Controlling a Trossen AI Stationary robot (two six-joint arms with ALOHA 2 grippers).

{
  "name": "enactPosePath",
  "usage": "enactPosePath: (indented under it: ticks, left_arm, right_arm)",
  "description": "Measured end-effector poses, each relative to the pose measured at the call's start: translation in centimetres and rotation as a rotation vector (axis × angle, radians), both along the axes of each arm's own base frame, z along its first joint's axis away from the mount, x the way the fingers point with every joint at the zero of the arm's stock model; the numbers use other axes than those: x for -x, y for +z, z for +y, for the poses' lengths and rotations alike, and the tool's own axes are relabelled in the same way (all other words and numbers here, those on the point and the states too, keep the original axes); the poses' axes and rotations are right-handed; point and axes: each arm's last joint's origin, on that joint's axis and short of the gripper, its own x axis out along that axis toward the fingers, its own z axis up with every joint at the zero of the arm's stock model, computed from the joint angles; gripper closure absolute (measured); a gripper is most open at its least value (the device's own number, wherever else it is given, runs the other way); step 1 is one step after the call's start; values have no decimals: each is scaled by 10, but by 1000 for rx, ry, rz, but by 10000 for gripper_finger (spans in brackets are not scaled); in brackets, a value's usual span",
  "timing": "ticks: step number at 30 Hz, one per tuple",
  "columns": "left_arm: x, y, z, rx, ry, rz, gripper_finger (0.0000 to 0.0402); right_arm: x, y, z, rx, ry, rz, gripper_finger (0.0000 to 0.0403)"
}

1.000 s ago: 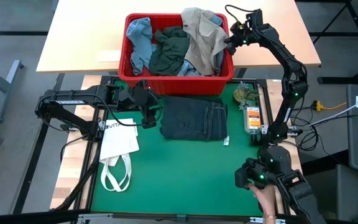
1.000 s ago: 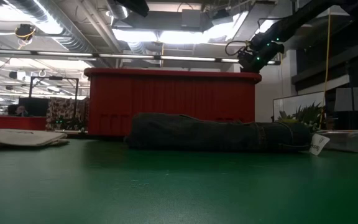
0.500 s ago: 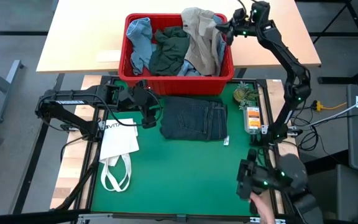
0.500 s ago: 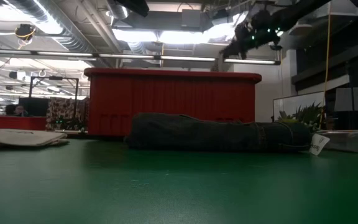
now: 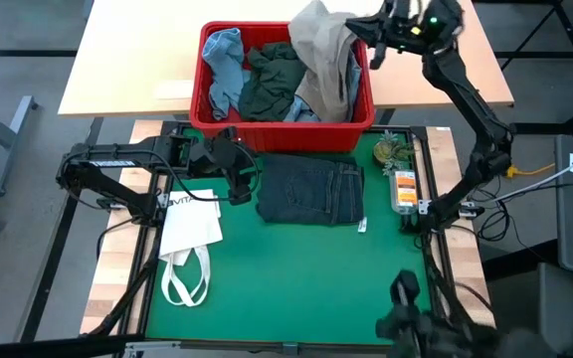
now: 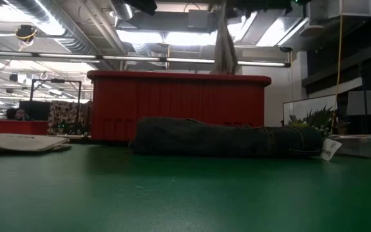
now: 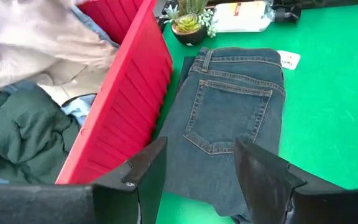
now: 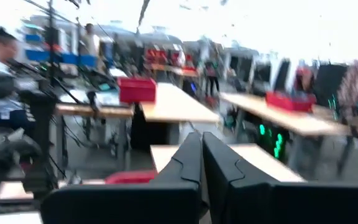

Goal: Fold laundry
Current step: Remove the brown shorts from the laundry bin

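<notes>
Pinching beige piece [image 5: 324, 50], R gripper [image 5: 378, 28] closed

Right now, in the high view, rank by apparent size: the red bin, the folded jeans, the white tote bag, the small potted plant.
1. red bin
2. folded jeans
3. white tote bag, body about half the jeans' size; handles extend it
4. potted plant

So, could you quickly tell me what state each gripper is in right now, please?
Left gripper: open, empty, beside the red bin.
Right gripper: shut on the beige garment, lifting it above the bin.
</notes>
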Motion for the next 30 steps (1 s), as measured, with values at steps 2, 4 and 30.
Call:
enactPosePath:
  ticks: [2,4,30]
  left_arm:
    - [0,0,0,0,1,0,221]
    - [0,0,0,0,0,0,221]
    - [-29,-3,7,-5,25,-113,221]
  right_arm:
    - [2,12,15,32,36,-36,401]
    - [4,23,29,60,74,-67,401]
    - [91,108,198,384,339,-338,400]
